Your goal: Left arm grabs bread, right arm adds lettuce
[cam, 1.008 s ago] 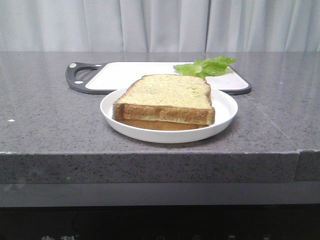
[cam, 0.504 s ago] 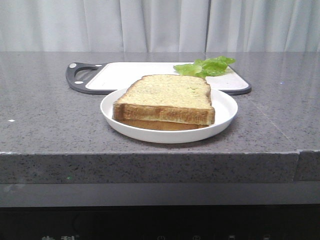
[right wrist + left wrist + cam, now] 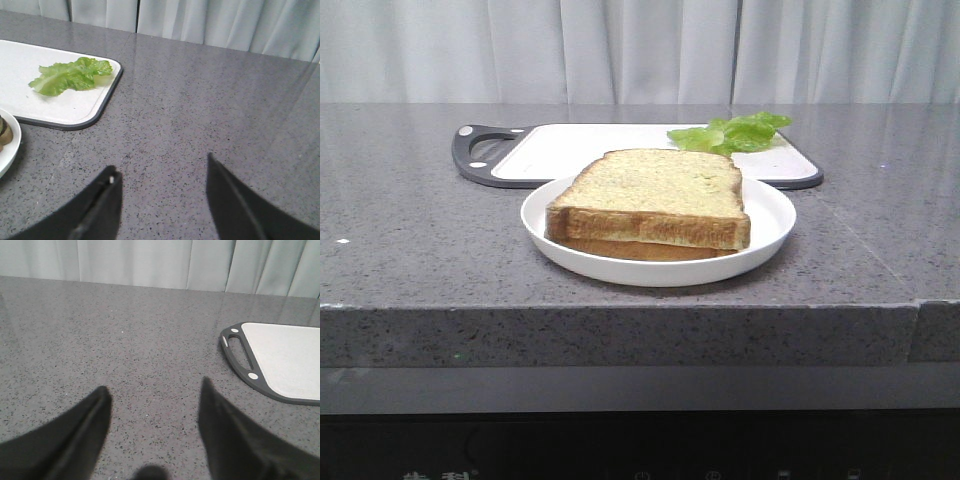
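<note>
The bread (image 3: 657,196), a thick square slice with a brown crust, lies on top of a thinner slice (image 3: 640,249) on a white plate (image 3: 770,218) in the middle of the counter. The green ruffled lettuce (image 3: 732,133) (image 3: 70,75) rests at the right end of a white cutting board (image 3: 590,148) behind the plate. Neither arm appears in the front view. My left gripper (image 3: 154,390) is open over bare counter, left of the board's handle (image 3: 240,347). My right gripper (image 3: 161,167) is open over bare counter, to the right of the board and the plate rim (image 3: 11,145).
The grey speckled counter (image 3: 410,230) runs the full width, with its front edge near the camera. Pale curtains (image 3: 640,50) hang behind it. The cutting board (image 3: 285,360) has a dark rim and a handle slot at its left end.
</note>
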{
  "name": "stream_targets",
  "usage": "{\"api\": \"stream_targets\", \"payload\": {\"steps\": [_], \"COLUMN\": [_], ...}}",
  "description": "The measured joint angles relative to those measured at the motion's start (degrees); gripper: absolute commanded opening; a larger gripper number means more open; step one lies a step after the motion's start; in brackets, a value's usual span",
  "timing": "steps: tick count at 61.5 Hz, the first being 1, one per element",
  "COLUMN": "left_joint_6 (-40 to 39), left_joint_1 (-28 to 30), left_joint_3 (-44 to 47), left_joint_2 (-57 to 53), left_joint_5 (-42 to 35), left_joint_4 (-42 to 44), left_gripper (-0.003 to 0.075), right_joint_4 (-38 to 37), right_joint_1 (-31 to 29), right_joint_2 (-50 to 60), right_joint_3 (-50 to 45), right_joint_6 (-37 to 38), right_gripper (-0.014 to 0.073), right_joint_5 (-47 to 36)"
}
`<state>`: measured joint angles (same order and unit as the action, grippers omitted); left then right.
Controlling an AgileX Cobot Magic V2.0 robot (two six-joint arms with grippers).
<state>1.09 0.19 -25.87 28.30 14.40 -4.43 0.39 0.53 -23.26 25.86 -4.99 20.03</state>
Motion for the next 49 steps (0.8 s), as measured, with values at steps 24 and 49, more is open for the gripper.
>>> {"api": "stream_targets", "payload": {"steps": [24,49], "left_joint_6": [0.00,0.00], "left_joint_1": [-2.61,-23.27], "left_joint_3": [-5.86,-23.07], "left_joint_2": [5.24,29.92], "left_joint_5": [2.13,14.58], "left_joint_4": [-6.96,-9.01], "left_gripper": [0.0554,0.0554], "right_joint_4": [0.00,0.00], "right_joint_1": [0.00,0.00], "right_joint_2": [0.00,0.00], "right_joint_3": [0.00,0.00], "right_joint_6": [0.00,0.00], "right_gripper": [0.0571,0.0571], "right_joint_5": [-0.12,-0.12]}}
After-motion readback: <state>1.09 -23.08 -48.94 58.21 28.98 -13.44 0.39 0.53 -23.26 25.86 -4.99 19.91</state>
